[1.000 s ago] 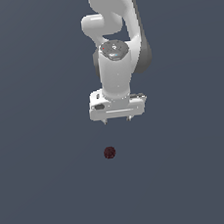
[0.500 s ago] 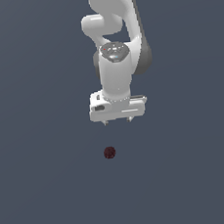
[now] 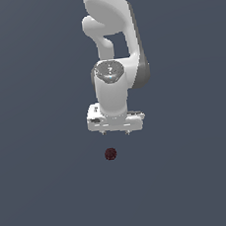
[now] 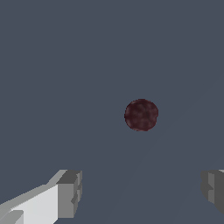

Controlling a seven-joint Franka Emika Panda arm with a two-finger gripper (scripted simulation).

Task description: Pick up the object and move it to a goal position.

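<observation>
The object is a tiny dark red, mottled ball [image 3: 110, 154] lying on the flat grey surface. In the wrist view the ball [image 4: 141, 114] sits between and beyond the two fingertips. My white gripper [image 3: 116, 133] hangs just above the ball and slightly toward the exterior view's right, apart from it. Its fingers [image 4: 70, 193] are spread wide and hold nothing. Only short finger tips show below the hand in the exterior view.
The white arm [image 3: 111, 40] rises from the gripper toward the top of the exterior view. The grey surface [image 3: 44, 192] shows nothing else on it.
The gripper has come down and shifted slightly toward the exterior view's left, closer to the ball. The ball has not moved.
</observation>
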